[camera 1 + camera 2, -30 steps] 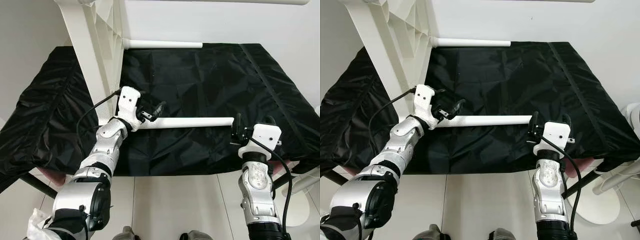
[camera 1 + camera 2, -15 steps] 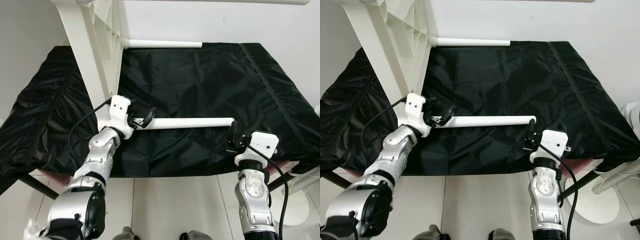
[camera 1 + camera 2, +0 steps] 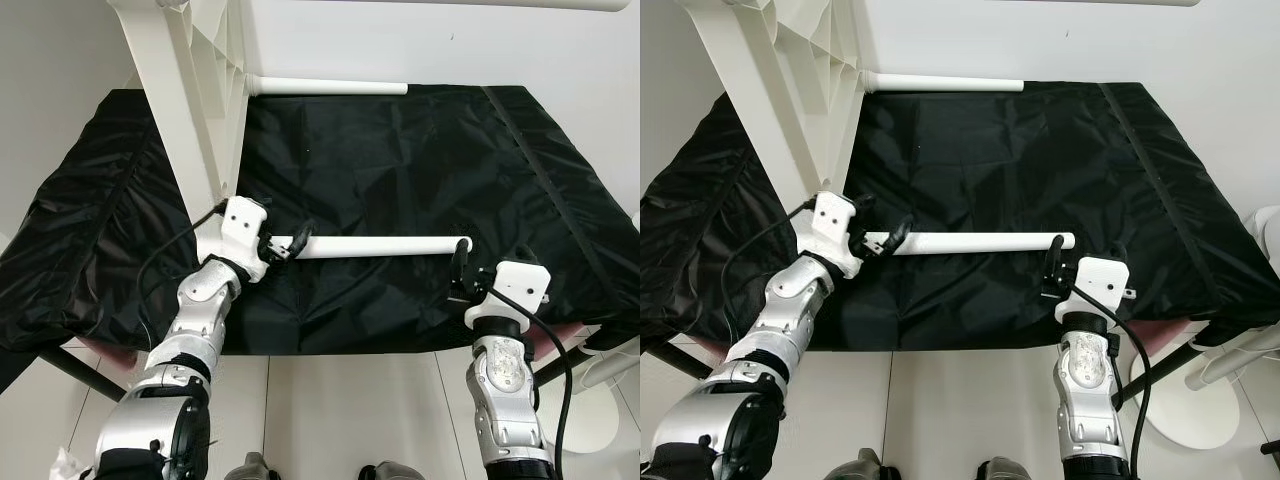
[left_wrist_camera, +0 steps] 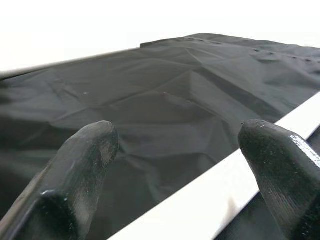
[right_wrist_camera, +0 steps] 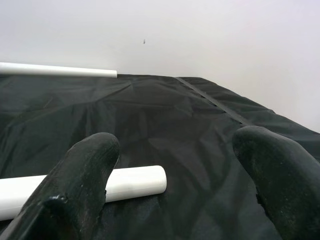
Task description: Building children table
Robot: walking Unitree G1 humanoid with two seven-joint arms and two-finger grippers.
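From the left eye view, we find the white table leg [image 3: 375,245] lying across the black-covered bench [image 3: 420,150], parallel to its front edge. The left gripper [image 3: 283,247] is at one end and the right gripper [image 3: 460,270] just beside the other.

In the left wrist view, fingers [image 4: 75,170] stand apart with the tube beneath the right-hand one.

In the right wrist view, fingers [image 5: 80,175] stand apart.

We judge the tube light, rigid and smooth; grasp near the ends.
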